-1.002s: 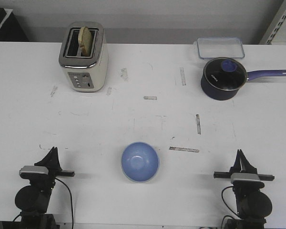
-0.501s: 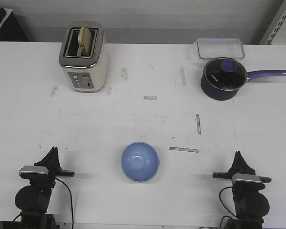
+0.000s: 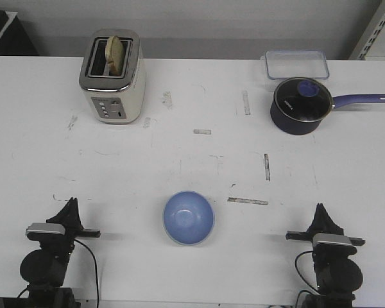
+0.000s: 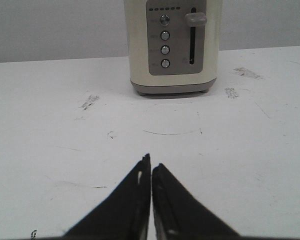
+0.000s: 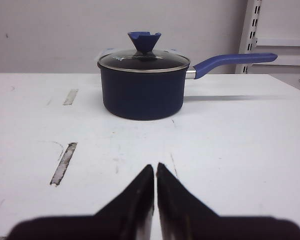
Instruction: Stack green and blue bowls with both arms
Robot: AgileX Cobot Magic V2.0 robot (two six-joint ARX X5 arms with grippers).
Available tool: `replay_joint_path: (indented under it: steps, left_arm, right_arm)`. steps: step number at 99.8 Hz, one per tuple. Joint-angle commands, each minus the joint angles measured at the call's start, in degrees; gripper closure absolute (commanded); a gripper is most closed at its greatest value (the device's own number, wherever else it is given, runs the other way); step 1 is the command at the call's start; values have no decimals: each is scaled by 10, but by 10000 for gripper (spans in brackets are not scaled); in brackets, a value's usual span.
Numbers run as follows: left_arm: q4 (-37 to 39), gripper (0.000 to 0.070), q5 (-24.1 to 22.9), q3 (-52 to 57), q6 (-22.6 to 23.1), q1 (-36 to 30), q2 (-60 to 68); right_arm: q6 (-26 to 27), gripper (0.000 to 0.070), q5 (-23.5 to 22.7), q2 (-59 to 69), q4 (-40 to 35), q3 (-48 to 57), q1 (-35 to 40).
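Observation:
A light blue bowl [image 3: 188, 218] stands upright on the white table [image 3: 192, 160] near the front edge, midway between my two arms. No pale green bowl shows in any view. My left gripper [image 3: 70, 204] rests at the front left, shut and empty; the left wrist view shows the left gripper [image 4: 151, 167] with its jaws together over bare table. My right gripper [image 3: 321, 208] rests at the front right, shut and empty; the right wrist view shows the right gripper [image 5: 155, 167] with its jaws together. Both are well apart from the bowl.
A cream toaster [image 3: 112, 77] with a slice of bread stands at the back left, also in the left wrist view [image 4: 172, 45]. A dark navy saucepan [image 3: 299, 106] with a glass lid is back right, also in the right wrist view [image 5: 142, 85]. A clear container [image 3: 296, 64] lies behind it.
The right arm settled slightly lower and has been still since. The bowl and left arm have not moved.

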Motion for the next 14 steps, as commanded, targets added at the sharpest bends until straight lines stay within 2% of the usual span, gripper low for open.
replay_joint_path:
  steps: [1, 14]
  left_arm:
    - [7, 699, 1, -12, -4, 0, 0]
    - [7, 698, 1, -12, -3, 0, 0]
  right_arm:
    - [7, 694, 0, 0, 7, -1, 0]
    - [7, 694, 0, 0, 7, -1, 0]
